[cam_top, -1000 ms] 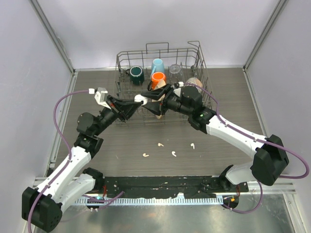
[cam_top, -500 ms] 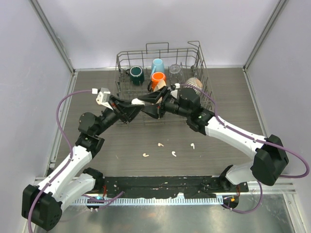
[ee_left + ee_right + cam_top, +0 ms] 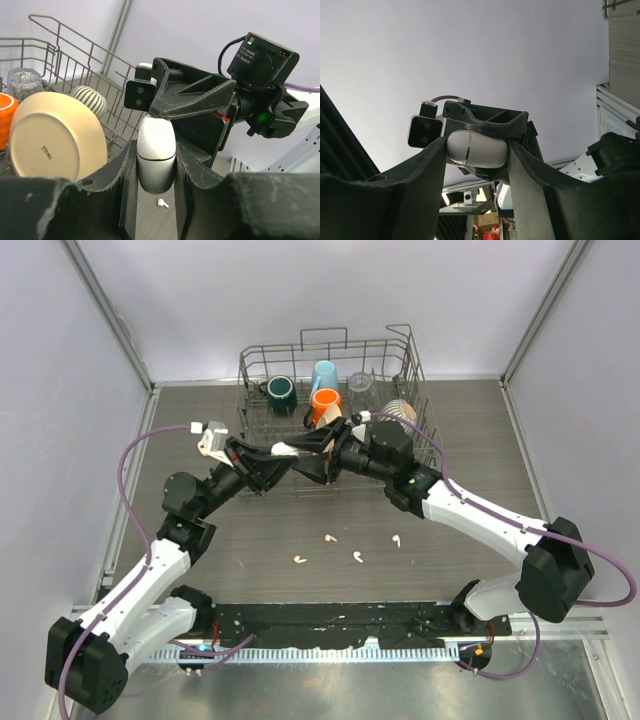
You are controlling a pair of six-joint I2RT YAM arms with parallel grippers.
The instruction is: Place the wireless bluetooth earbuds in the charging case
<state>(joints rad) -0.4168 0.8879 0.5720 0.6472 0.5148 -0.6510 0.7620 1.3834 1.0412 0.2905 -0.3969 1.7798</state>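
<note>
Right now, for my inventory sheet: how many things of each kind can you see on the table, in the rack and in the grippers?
Earbuds: 4
Charging case: 1
Mugs (dark green, orange): 2
Blue cup: 1
Clear glass: 1
Bowls (cream, striped): 2
Wire dish rack: 1
Total: 12

The right gripper point(image 3: 476, 151) clasps the white charging case point(image 3: 479, 149).

— What kind of place is seen here?
— A robotics lab cell. A dark bench point(image 3: 470, 430) is walled in by plain pale panels point(image 3: 50, 390) held by metal posts point(image 3: 107, 315).
— Could a kitchen be meant?
— Hardly: the dish rack point(image 3: 300, 348) is set among cabled robot arms point(image 3: 480, 515) mounted on a black plate point(image 3: 330, 615).
</note>
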